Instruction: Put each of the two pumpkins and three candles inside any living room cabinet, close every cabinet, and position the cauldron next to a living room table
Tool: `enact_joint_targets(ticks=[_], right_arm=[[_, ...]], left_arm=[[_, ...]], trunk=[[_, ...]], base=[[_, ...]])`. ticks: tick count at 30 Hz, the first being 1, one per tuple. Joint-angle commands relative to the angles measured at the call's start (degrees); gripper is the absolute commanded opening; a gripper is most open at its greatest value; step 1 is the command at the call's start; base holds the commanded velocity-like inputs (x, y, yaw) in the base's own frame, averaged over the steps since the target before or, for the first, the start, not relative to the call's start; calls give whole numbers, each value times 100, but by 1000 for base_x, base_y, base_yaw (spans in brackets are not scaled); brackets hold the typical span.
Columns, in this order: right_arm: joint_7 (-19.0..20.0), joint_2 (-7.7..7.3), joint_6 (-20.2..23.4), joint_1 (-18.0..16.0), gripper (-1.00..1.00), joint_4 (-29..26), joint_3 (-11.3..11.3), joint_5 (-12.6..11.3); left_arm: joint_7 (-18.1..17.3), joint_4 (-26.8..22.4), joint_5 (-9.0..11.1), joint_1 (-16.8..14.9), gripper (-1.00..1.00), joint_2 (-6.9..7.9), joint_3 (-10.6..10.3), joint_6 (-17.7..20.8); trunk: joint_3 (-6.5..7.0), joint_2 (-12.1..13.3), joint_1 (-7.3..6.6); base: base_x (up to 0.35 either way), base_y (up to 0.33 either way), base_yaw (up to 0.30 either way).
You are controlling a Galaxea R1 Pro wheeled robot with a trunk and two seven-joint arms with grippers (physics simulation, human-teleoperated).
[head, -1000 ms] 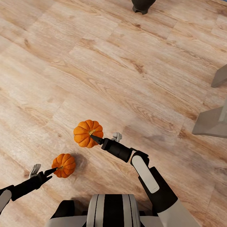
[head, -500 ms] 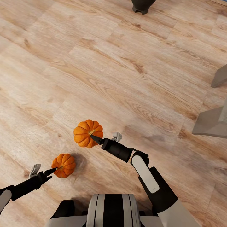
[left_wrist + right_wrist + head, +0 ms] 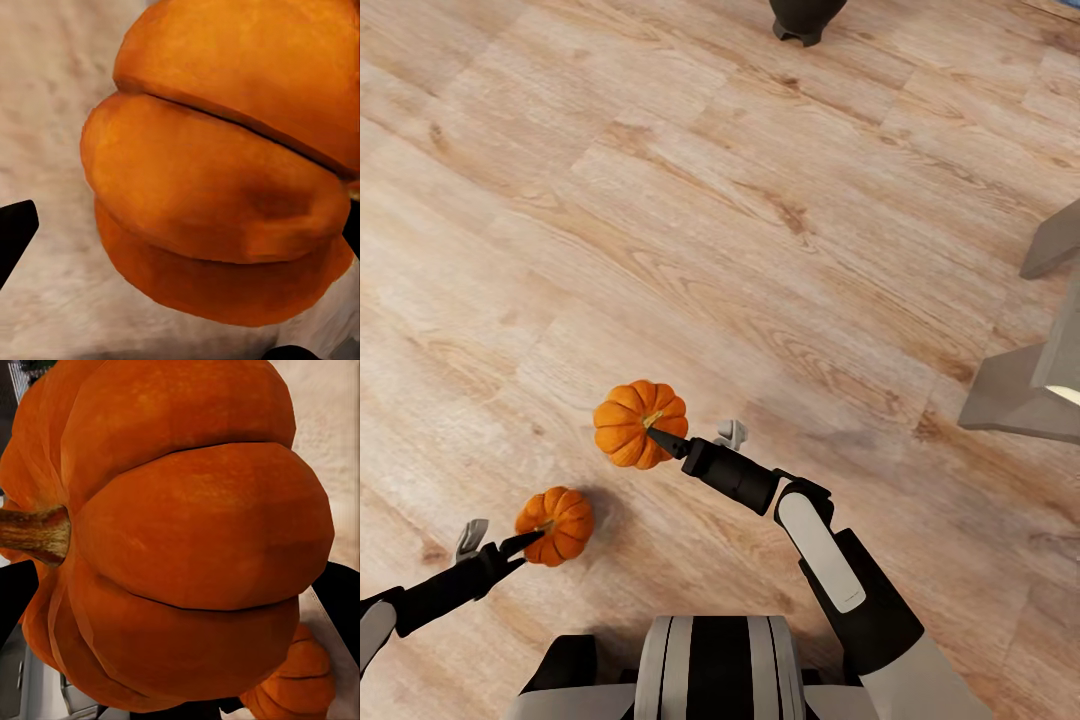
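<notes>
My right gripper (image 3: 652,433) is shut on a bright-orange pumpkin (image 3: 630,425) at its stem side and holds it above the plank floor. In the right wrist view this pumpkin (image 3: 195,532) sits between the dark fingers. A second pumpkin (image 3: 558,522) lies on the floor near my left gripper (image 3: 532,540). That gripper is open, with its fingers either side of the pumpkin (image 3: 225,172), and a gap shows beside one fingertip (image 3: 15,232). The black cauldron (image 3: 805,18) stands on the floor at the far top edge. The candles and the cabinet are out of view.
Grey parts of the table's base (image 3: 1015,395) stand at the right edge, with another grey piece (image 3: 1055,240) above them. Light wood plank floor (image 3: 710,230) stretches between me and the cauldron.
The whole picture has slid slightly left, so the camera moved. The floor pumpkin shifted with the floor relative to my left gripper. The held pumpkin kept its place at my right gripper.
</notes>
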Motion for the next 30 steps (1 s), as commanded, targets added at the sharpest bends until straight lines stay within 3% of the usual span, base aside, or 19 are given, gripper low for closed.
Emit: enact_joint_targets(ticks=[1,19,20,30], right_arm=[[8,0,24,-2,-100,0,-5,-21],[8,-3,24,-2,-100,0,-6,-21],[8,-3,24,-2,-100,0,-6,-21],[8,-3,24,-2,-100,-1,-6,-21]], left_arm=[[6,9,-105,-1,100,-4,13,-37],[9,9,-105,-1,100,-7,39,-37],[8,9,-105,-1,-100,-7,39,-37],[7,18,-97,-1,-100,-6,56,-37]], trunk=[[-2,-1,1],[-2,-1,1],[-2,-1,1],[-2,-1,1]], base=[[17,-50,0],[2,-5,0],[0,0,0],[0,0,0]])
